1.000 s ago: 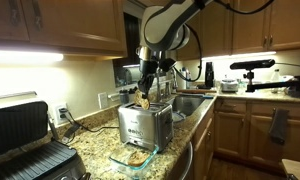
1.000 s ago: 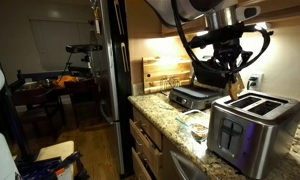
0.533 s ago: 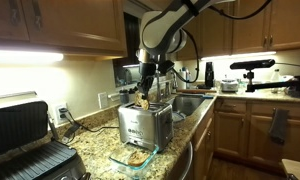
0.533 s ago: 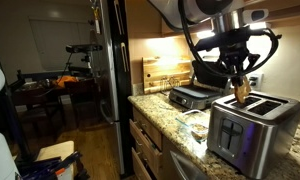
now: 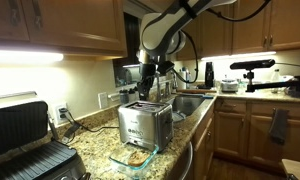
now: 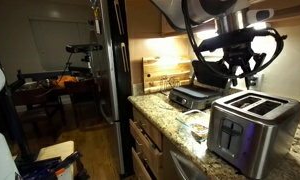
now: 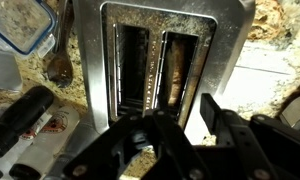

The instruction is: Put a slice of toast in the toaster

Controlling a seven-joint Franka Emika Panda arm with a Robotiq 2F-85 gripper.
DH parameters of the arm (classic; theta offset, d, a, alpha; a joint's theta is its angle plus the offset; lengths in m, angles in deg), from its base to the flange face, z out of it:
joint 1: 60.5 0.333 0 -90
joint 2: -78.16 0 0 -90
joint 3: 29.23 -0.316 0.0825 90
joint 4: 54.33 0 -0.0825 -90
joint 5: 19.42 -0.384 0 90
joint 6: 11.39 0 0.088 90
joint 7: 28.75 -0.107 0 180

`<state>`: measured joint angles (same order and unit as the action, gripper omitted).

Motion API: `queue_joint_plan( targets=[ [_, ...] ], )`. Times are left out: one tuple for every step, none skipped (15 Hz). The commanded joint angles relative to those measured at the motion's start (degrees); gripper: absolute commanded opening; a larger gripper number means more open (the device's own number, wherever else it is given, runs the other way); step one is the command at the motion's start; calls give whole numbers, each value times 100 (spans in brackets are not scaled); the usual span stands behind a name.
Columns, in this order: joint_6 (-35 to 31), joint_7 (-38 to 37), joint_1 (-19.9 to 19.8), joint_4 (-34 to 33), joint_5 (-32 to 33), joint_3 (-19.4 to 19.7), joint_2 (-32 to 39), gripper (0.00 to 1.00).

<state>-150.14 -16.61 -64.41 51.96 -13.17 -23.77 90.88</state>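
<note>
One slice of toast (image 7: 176,75) in toaster (image 7: 90,70) slot | fingers (image 7: 220,120) released (above) | glass dish (image 7: 20,35) beside

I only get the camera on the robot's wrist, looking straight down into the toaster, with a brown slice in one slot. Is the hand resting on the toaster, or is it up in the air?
Observer: Up in the air. From the side, the hand hangs just above the toaster and, as far as I can tell, does not touch it.
Visitor: What is the clear box in the corner of my picture?
Observer: An empty glass dish. It sits on the counter right in front of the toaster's control face.
Visitor: Is anything big nearby?
Observer: Yes, a contact grill stands farther along the counter with its lid raised.
</note>
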Motion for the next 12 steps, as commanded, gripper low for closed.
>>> queue_joint_plan(
  targets=[
    [100, -205, -27, -65, 153, -3, -14, 69],
    [102, -198, -29, -62, 145, -5, -20, 77],
    [105, -197, -29, -54, 137, -7, -34, 82],
    [99, -189, -30, -39, 118, -14, -52, 90],
    [19, -19, -59, -26, 19, -59, -2, 70],
    [19, -20, -58, -27, 19, -59, -2, 78],
    [19, -20, -58, -28, 19, -59, -2, 84],
    [19, -21, -58, -28, 19, -59, -2, 89],
    [19, -21, -58, -28, 19, -59, -2, 90],
    [19, -21, -58, -29, 19, -59, -2, 90],
    [19, -21, -58, -29, 18, -59, -2, 90],
    [19, -21, -58, -29, 18, -59, -2, 90]
  ],
)
